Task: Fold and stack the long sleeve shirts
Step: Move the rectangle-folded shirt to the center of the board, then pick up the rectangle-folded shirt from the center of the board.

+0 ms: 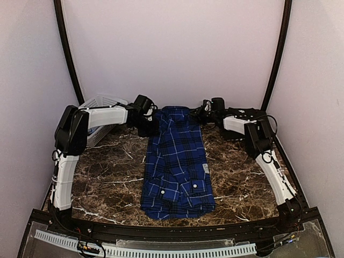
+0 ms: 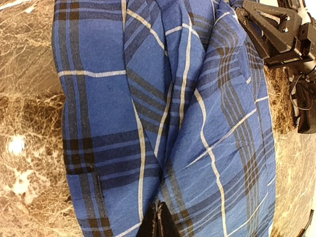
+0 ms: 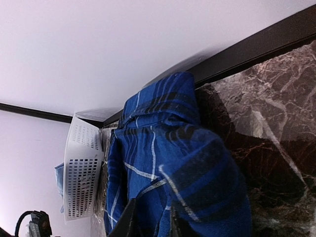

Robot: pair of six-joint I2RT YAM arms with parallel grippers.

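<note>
Plaid shirt [image 1: 177, 161]: narrow strip mid-counter [image 1: 107, 172], long axis running far to near. Left claw [image 1: 152, 122] and right claw [image 1: 200, 114]: left pinched on a far corner, right open at the other, near hem lying toward the bases.

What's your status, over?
Left claw shut on shirt, far edge. Right claw open at it. Basket far left, off the shirt.

This is a robot test booth in a lab. A brown marble-look worktop [image 1: 107, 177] is boxed in by plain pale walls [image 1: 177, 48], with black poles [image 1: 67, 48] at its far corners. Two white-and-black robot arms [image 1: 64, 172] are bolted at its near edge, beside a slotted cable strip [image 1: 161, 251].
</note>
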